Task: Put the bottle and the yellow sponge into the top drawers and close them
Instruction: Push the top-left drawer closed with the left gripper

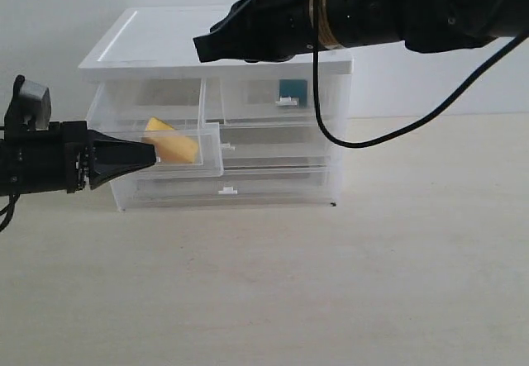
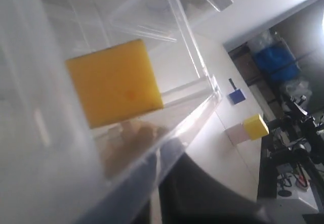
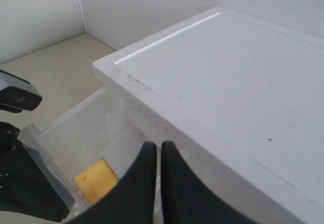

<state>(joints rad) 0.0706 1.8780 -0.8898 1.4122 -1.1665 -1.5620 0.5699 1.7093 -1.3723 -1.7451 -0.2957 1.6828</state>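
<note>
Exterior view: the white-topped cabinet (image 1: 219, 60) stands on the desk (image 1: 331, 283). Of its 2 top drawers, the left top drawer (image 1: 211, 147) stands out from the cabinet front, and the yellow sponge (image 1: 171, 144) lies tilted inside it. The right top drawer (image 1: 248, 93) sits flush in the cabinet; the teal label of the bottle (image 1: 293, 91) shows through its front, just above the white handle tab (image 1: 288, 101). The left end effector (image 1: 154, 154) is clenched on nothing, its pointed tip at the open drawer's outer side; whether it touches cannot be told. The right end effector (image 1: 198, 49) is also clenched and empty, hanging just above the cabinet's top front edge.

Left wrist view: the sponge shows through the drawer's clear wall, resting on the drawer floor. Well away from the cabinet, a small blue block (image 2: 236, 96) and a yellow-and-white block (image 2: 250, 128) sit on the desk.

Right wrist view: the 2 dark fingers (image 3: 144, 183) press together over the cabinet's front edge. Below that edge the sponge lies in the open drawer, with the left arm (image 3: 20, 188) beside the drawer.
</note>
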